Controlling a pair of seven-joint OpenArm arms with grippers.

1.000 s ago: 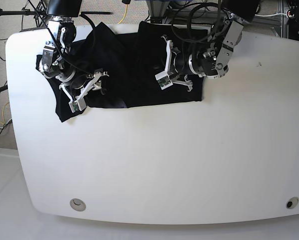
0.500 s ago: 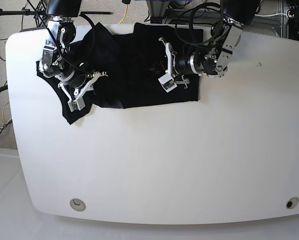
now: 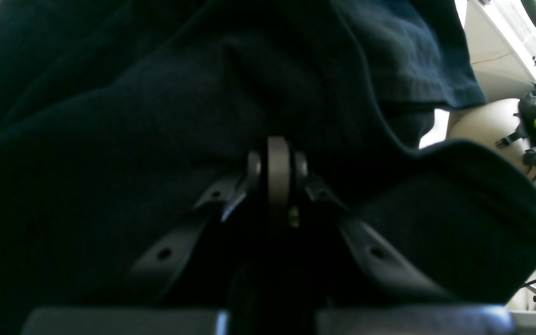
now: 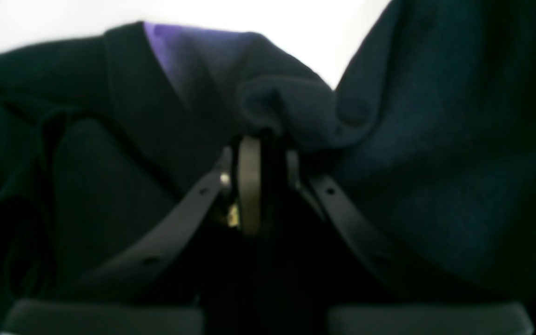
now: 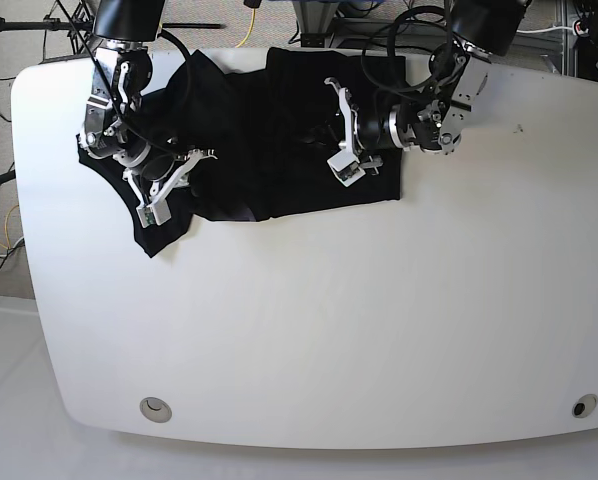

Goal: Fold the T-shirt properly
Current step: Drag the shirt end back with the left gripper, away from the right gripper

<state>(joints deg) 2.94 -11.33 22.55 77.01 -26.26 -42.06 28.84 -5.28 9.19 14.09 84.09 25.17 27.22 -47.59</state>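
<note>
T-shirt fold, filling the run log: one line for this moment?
T-shirt: bunched at table's far edge | left gripper: shut on T-shirt | right gripper: shut on T-shirt

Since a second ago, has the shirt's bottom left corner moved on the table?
Yes. The shirt corner slid toward the table's near edge, slightly rightward.

Table point(image 5: 329, 320) front lies open (T-shirt point(image 5: 249, 130) crowds the back).

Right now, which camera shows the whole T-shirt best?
The base view: the black T-shirt lies spread on the white table, outline visible. Both wrist views show only dark cloth bunched at closed jaws; the right wrist adds a purple patch.
</note>
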